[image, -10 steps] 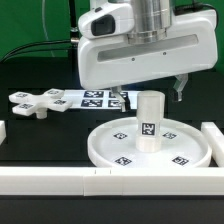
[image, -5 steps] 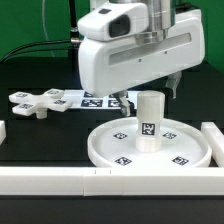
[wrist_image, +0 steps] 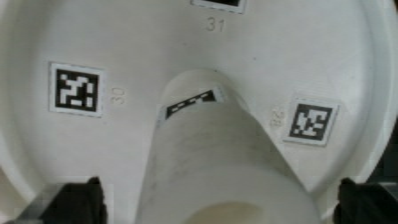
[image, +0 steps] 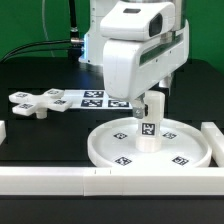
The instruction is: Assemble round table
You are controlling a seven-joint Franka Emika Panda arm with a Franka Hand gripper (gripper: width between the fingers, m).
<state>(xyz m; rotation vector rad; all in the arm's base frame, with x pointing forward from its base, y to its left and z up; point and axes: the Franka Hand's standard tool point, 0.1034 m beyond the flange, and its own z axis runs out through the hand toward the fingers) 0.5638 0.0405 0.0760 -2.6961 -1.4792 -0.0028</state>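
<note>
Two fingers (wrist_image: 80,198) spread wide, flanking upright short cylinder (image: 148,130), not touching. Cylinder stands on disc (image: 100,148) hub; cross-shaped piece (image: 35,100) lies well apart on table (image: 40,135).

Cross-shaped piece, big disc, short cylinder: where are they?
Cross-shaped piece (image: 37,102), exterior view, on its centre.
Disc (image: 102,147), exterior view, on its bare floor.
Cylinder (image: 148,135), exterior view, on its tagged side.

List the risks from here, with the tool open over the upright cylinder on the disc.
1. The tool hangs open at the top of the short cylinder; if off-centre, one finger may strike and tip it on the disc.
2. Closing or twisting may drag the disc, which seems to lie loose.
3. Whether the short cylinder sits firmly in the disc cannot be told; lifting might pull it out.
</note>
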